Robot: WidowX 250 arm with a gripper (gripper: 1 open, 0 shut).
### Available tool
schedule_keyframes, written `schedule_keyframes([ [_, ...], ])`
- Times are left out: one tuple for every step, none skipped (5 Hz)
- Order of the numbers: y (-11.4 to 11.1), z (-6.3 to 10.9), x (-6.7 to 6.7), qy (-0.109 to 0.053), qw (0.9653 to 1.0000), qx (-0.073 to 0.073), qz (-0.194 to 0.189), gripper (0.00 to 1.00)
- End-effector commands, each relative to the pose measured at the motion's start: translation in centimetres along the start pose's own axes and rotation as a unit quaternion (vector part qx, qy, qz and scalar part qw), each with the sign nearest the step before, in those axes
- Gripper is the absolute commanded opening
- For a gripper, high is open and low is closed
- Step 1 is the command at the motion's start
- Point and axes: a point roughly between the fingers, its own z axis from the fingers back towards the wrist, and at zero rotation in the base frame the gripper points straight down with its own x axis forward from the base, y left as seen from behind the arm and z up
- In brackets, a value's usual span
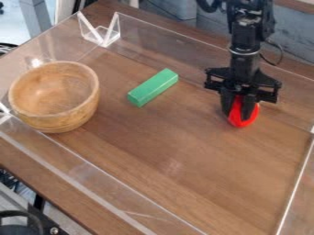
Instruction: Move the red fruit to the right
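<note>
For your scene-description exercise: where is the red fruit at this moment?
In the camera view the red fruit is on the right side of the wooden table, between the fingers of the gripper, right of the green block, far from the wooden bowl.
</note>
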Motion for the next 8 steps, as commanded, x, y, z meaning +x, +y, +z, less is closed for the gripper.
schedule_keyframes([
  [0.3, 4.4, 0.3, -0.043, 0.9980, -0.019, 0.042, 0.00],
  [0.9, 7.2, -1.4, -0.062, 0.9962, -0.042, 0.043, 0.00],
  [1.5, 9.4, -3.4, -0.072, 0.9951, -0.061, 0.029, 0.00],
  [1.6, 11.7, -5.6, -0.073, 0.9948, -0.072, 0.001, 0.00],
  [1.7, 13.3, -7.9, -0.069, 0.9942, -0.071, -0.043, 0.00],
  [3.0, 13.1, -10.3, -0.060, 0.9907, -0.062, -0.105, 0.00],
  [5.4, 12.3, -12.6, -0.048, 0.9864, -0.053, -0.148, 0.00],
  [7.1, 11.2, -14.2, -0.041, 0.9846, -0.048, -0.163, 0.00],
])
